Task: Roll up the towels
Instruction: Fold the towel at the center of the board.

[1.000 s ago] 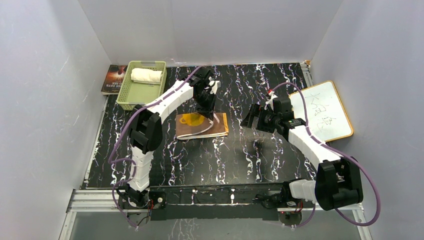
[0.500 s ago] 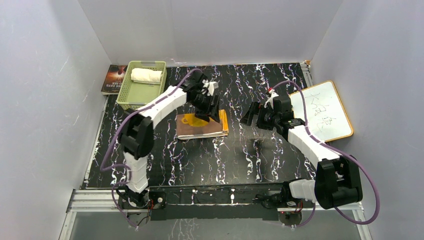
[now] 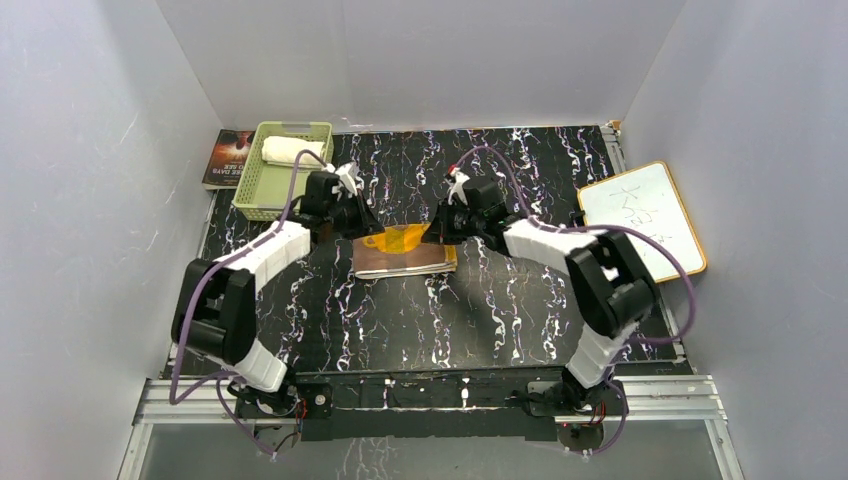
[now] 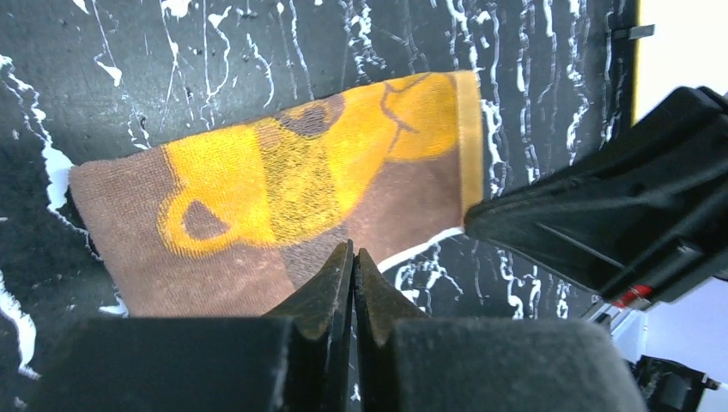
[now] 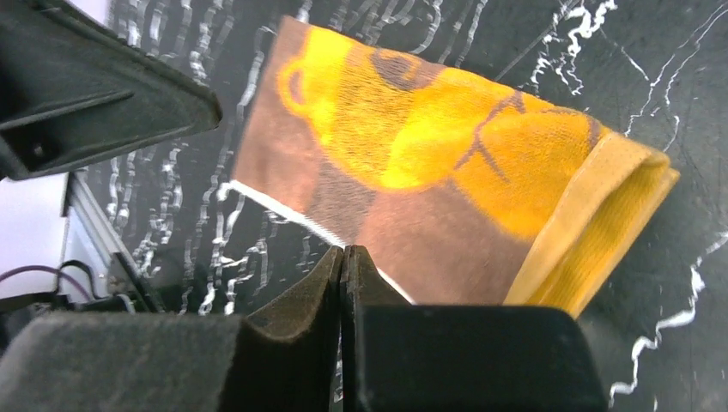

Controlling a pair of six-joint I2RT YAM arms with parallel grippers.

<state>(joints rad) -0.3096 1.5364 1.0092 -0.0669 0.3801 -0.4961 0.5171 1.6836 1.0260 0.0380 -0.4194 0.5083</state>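
A: Where is the brown soft towel with the yellow-orange cup pattern [image 3: 405,252]?

B: It lies folded flat on the black, white-veined tabletop [image 3: 450,320], in the middle toward the far side, between the two arms. At its right end an orange band is doubled over on itself.

A: And the left end effector [image 4: 350,257]?

B: Its black fingers are pressed together with barely a slit between them. In the left wrist view the tips sit over the brown part of the towel, at its edge. I cannot tell whether any cloth is pinched. From above, it is at the towel's far left corner.

A: The right end effector [image 5: 343,257]?

B: It is closed tight too, with the jaws meeting along a thin seam. The tips point at the towel's white-trimmed edge, and I cannot tell whether a fold is caught there. From above, it is at the far right corner, facing the left one across the cloth.

A: And the other towel?

B: The plain cream-white cloth towel [image 3: 292,152] is rolled up and lies inside the pale green slotted plastic basket [image 3: 245,190] at the tabletop's far left corner, well apart from both end effectors.

A: Anything else?

B: A dark paperback book [image 3: 226,157] lies just beside the basket, on its left. A white board with a wooden frame [image 3: 640,220], marked with dark scribbles, lies askew at the right edge.
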